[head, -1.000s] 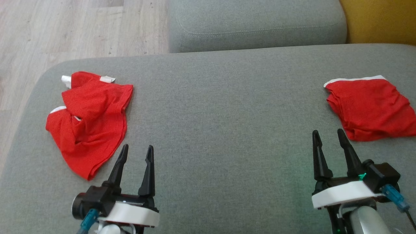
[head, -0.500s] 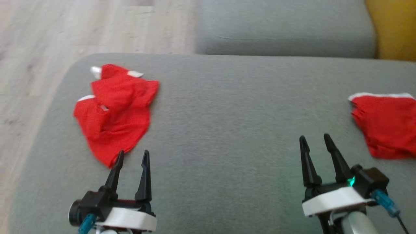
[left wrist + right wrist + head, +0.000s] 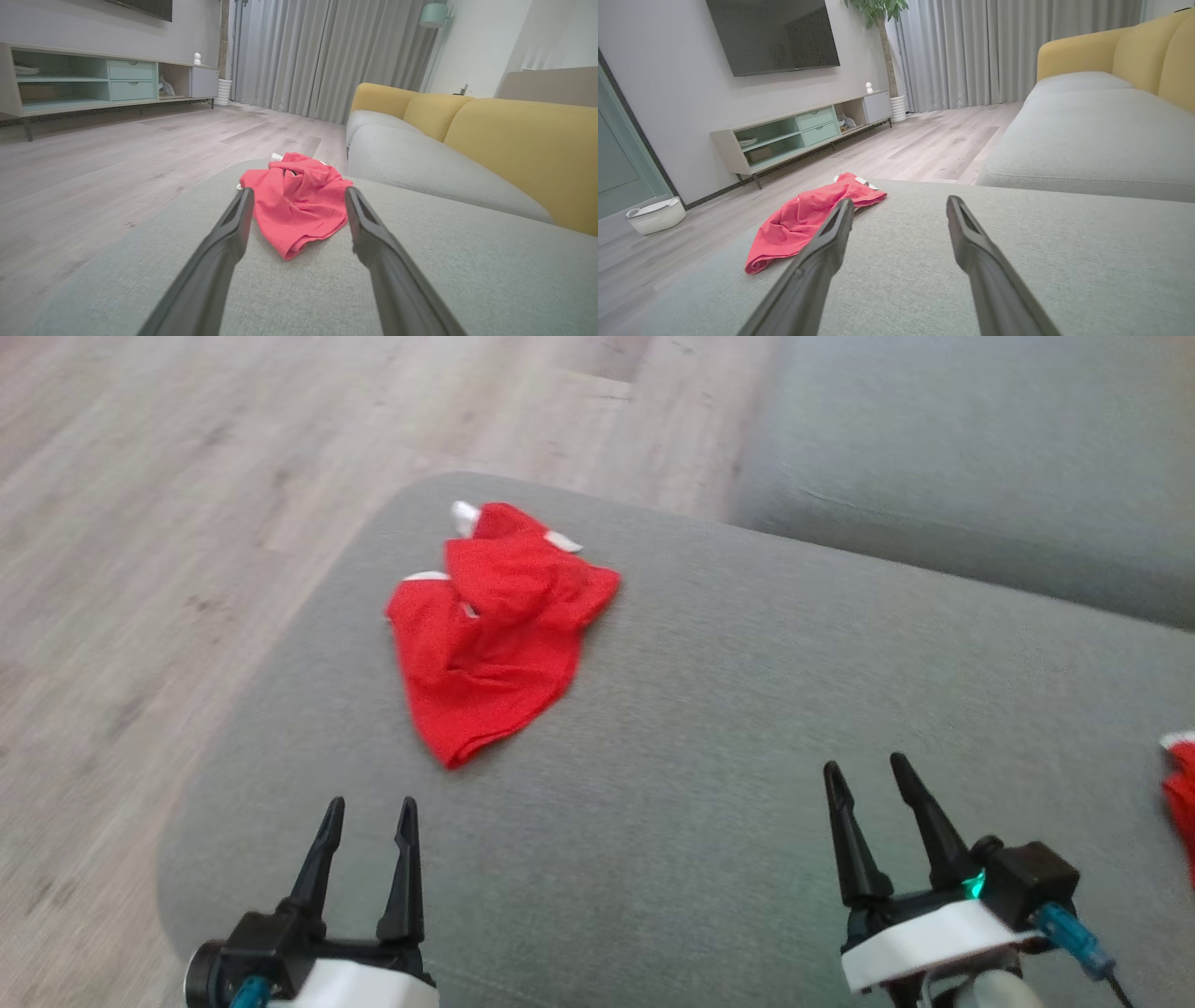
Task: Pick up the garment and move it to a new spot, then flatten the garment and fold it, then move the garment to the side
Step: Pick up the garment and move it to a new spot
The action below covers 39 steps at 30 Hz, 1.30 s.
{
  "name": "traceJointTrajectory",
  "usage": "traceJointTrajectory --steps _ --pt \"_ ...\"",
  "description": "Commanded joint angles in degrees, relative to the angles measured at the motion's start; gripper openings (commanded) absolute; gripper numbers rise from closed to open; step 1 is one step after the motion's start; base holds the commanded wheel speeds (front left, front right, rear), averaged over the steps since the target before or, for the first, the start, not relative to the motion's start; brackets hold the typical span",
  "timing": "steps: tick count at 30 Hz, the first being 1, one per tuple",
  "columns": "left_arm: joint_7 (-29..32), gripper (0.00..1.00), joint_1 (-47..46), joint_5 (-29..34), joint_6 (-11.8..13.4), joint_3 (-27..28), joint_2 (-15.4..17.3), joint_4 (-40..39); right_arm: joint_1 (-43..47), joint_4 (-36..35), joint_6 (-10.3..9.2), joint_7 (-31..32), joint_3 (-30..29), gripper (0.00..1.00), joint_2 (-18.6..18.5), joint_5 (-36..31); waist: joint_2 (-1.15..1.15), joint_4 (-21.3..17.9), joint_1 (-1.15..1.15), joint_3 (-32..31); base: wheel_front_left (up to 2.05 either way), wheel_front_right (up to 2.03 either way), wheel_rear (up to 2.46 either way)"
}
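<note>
While the crumpled red garment with white trim (image 3: 495, 635) lies untouched near the far left end of the grey fabric sofa seat (image 3: 728, 737), close to the edge that drops to the pale wooden floor (image 3: 140, 523), the task appears to be at its very first step: the approach for the pick-up, with nothing yet grasped. The left gripper (image 3: 371, 803) hangs low over the seat with its two dark fingers spread apart and empty. In the left wrist view the garment sits framed between those fingers, a little way ahead and not touching them. The right gripper (image 3: 865, 763) is likewise parted and empty, well apart from the garment. The next move probably calls for the left arm to reach forward and down, pinch a raised fold or the near hem, and lift enough cloth that it does not slip out. The garment's closeness to the seat's edge may make a careless drag risky. Compared with a second ago, the whole head view has swung to the left, so the garment now shows near the middle of the picture, and a second red cloth (image 3: 1181, 793), then fully seen on the right, is cut off at the right border. That is the camera turning, not the cloths moving. Both grippers stay open as before.
</note>
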Motion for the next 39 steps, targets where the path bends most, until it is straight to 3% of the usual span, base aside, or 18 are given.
traceJointTrajectory --steps 1,7,16,21,25,33,39 --pt "-0.31 1.00 -1.63 0.52 -0.14 2.03 -0.03 -1.54 -1.37 -1.58 0.37 -0.78 1.52 1.00 -0.24 0.36 0.00 2.48 0.00 -0.92 0.00 0.00 0.00" --pt "-0.31 1.00 -0.98 1.02 -0.50 2.73 -0.03 -1.54 -1.28 -1.29 0.37 -0.79 2.95 1.00 -0.24 1.10 0.00 4.76 0.00 -1.13 0.00 0.00 0.00" --pt "-0.31 1.00 -2.00 1.85 -1.13 2.79 0.39 -0.93 -1.90 -1.14 0.37 -0.79 3.60 1.00 -0.24 0.97 0.00 3.94 0.00 0.05 0.00 0.00 0.00" --pt "0.76 1.00 -8.92 3.63 -2.22 -1.23 2.78 2.38 -3.29 -1.65 0.37 -0.79 3.13 1.00 -0.24 -0.21 0.00 1.81 0.00 3.92 0.00 0.00 0.00" --pt "5.34 1.00 -18.96 2.77 -2.74 -4.82 5.48 6.06 -5.80 -2.41 0.37 -0.79 2.96 1.00 -0.24 -1.42 0.00 -0.63 0.00 8.52 0.00 0.00 0.00" --pt "16.30 1.00 -39.98 -9.83 -2.85 -18.70 15.76 16.67 -10.01 -4.50 0.37 -0.79 5.44 1.00 -0.24 -3.51 0.00 -6.55 0.00 17.05 0.00 0.00 0.00" --pt "24.25 1.00 -50.27 -20.66 -2.86 -27.31 20.48 22.87 -12.70 -5.76 0.37 -0.79 5.88 1.00 -0.24 -3.94 0.00 -10.52 0.00 22.02 0.00 0.00 0.00"
